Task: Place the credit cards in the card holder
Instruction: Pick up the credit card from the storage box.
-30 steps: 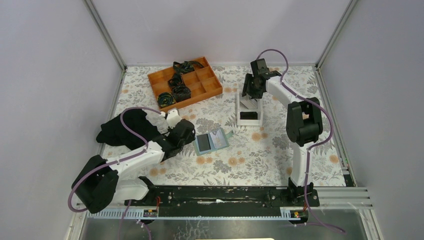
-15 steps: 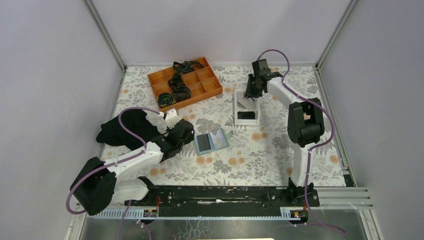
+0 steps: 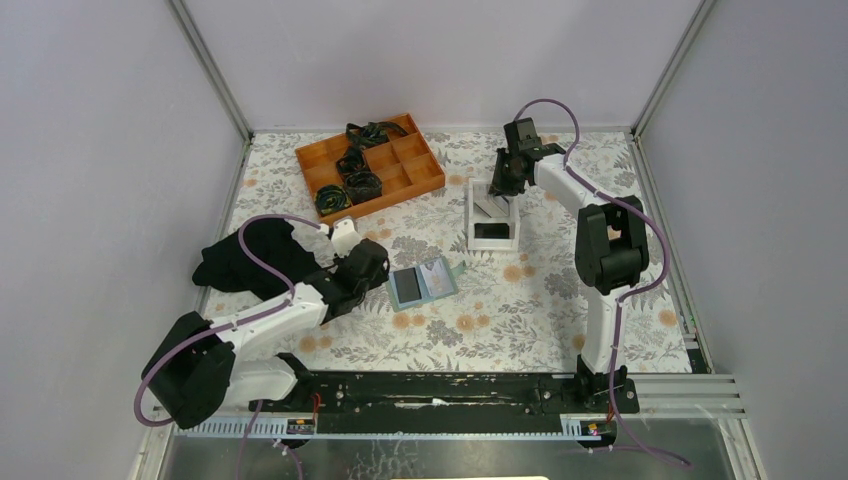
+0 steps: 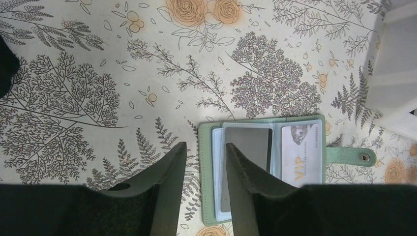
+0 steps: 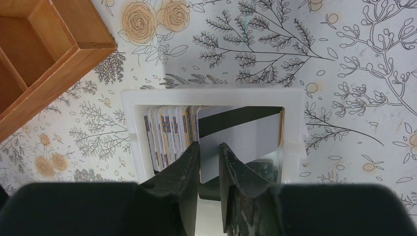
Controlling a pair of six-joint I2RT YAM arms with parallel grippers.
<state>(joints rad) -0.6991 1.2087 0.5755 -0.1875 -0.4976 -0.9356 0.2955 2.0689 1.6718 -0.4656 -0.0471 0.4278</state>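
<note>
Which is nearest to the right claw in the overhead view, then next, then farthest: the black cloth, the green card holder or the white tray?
1. The white tray, directly under the right claw, at the far side.
2. The card holder, lying open near the middle, to the near left of that claw.
3. The black cloth, far over on the left side.

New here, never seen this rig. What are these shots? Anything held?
Two robot arms bolted at the table's near edge. One picture looks down from above; two come from wrist cameras, where the dark prongs are gripper fingers. On the table: an open green card holder, a white tray of credit cards, an orange compartment box, a black cloth. The left gripper hangs open at the holder's edge; the right gripper is pinching one of the tray's cards. Nothing else looks held.
</note>
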